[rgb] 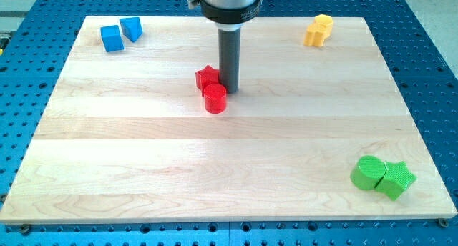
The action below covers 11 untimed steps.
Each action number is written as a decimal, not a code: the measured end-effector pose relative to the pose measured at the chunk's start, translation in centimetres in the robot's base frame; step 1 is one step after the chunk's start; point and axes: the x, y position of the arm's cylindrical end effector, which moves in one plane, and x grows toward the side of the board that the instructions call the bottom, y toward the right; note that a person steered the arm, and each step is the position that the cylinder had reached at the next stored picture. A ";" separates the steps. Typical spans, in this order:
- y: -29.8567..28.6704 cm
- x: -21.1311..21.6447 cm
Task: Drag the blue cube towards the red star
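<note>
Two blue blocks sitting together in the frame's upper left: blue cube [111, 38] touching a tilted blue block [132, 28], both well apart from the red star [207, 77] near upper centre. No pincer fitted, so nothing opening or closing; my tip [229, 89] resting just right of the star, beside the red cylinder [215, 99]. Risking nudging the star or cylinder while leaving.
</note>
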 end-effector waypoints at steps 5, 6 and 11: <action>-19.2 -16.6; -24.9 -16.3; -15.7 -10.1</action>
